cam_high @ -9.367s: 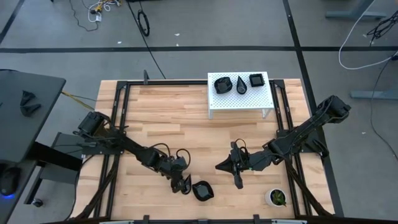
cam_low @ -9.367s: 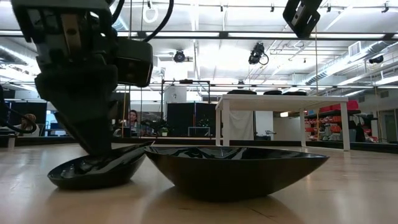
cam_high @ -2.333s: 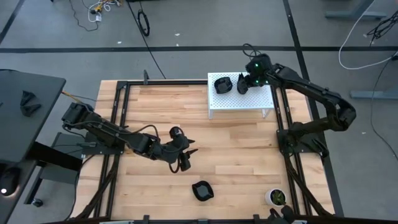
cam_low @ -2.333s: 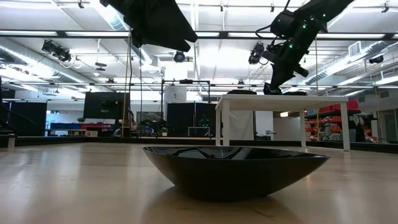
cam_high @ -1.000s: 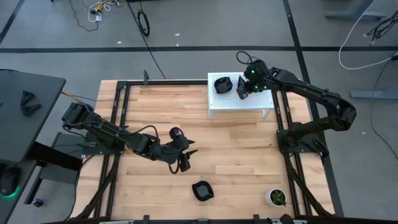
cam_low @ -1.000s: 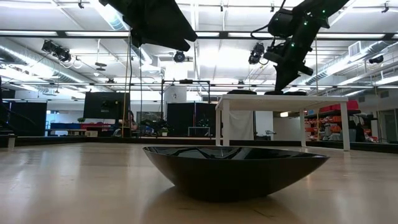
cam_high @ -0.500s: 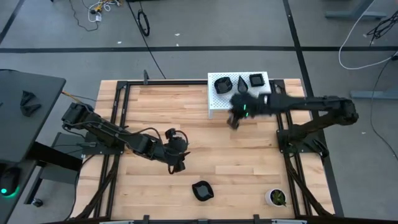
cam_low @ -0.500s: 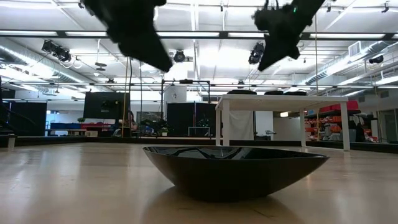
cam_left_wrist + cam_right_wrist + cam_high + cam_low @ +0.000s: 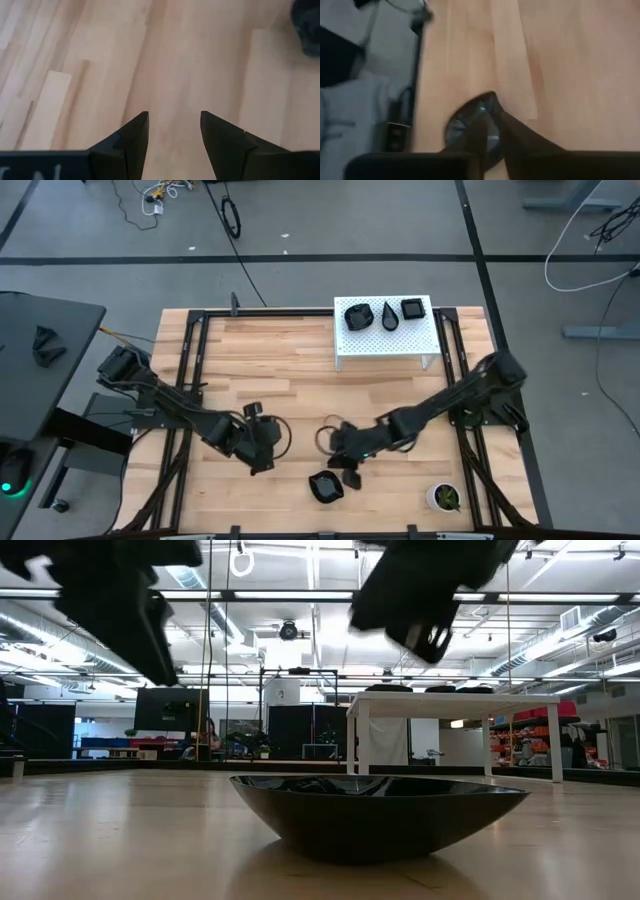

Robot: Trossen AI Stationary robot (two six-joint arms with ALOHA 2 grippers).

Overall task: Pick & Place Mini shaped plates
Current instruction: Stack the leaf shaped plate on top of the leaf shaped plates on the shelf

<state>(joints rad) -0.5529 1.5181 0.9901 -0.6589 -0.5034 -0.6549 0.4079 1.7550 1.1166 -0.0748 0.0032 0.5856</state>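
Observation:
One glossy black mini shaped plate (image 9: pixel 325 487) rests on its underside on the wooden table near the front edge, and fills the low view (image 9: pixel 380 815). Three more black plates, rounded (image 9: pixel 357 315), teardrop (image 9: pixel 388 315) and square (image 9: pixel 412 308), sit on the white perforated stand (image 9: pixel 385 345) at the far edge. My right gripper (image 9: pixel 345 465) hovers just to the far right of the table plate, which shows ahead of it (image 9: pixel 470 125). My left gripper (image 9: pixel 258 455) hangs open above bare wood (image 9: pixel 172 120), left of that plate, whose edge shows (image 9: pixel 307 25).
A small white cup with green contents (image 9: pixel 445 497) stands at the near right corner. The black frame rails (image 9: pixel 185 380) run along both sides of the table. Bare wood lies between the stand and the two grippers. Both grippers hang above the plate in the low view.
My right gripper has swung quickly from the teardrop plate on the white stand toward the table's near edge and left, coming down beside the plate on the table. The three plates stay on the stand. My left gripper has drifted toward the left and near edges.

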